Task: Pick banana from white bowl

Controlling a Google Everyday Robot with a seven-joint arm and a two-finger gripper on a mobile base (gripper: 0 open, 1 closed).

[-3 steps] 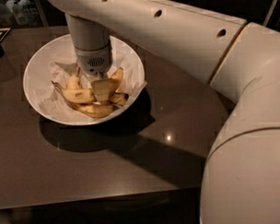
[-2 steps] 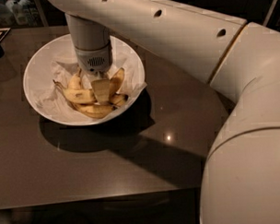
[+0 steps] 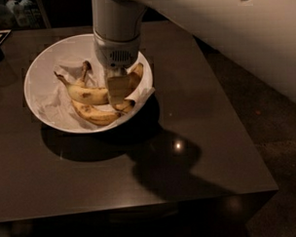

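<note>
- Dark glossy table (image 3: 187,114), squared edges, lamp glare on top; dim room, dull floor (image 3: 269,116) at right.
- Round shallow white bowl (image 3: 34,75) at table's back left, crumpled paper (image 3: 50,102) lining.
- Curved speckled banana (image 3: 91,95) lying in bowl.
- Gripper (image 3: 119,94) down in bowl over banana, possibly touching; grip state: cannot tell.
</note>
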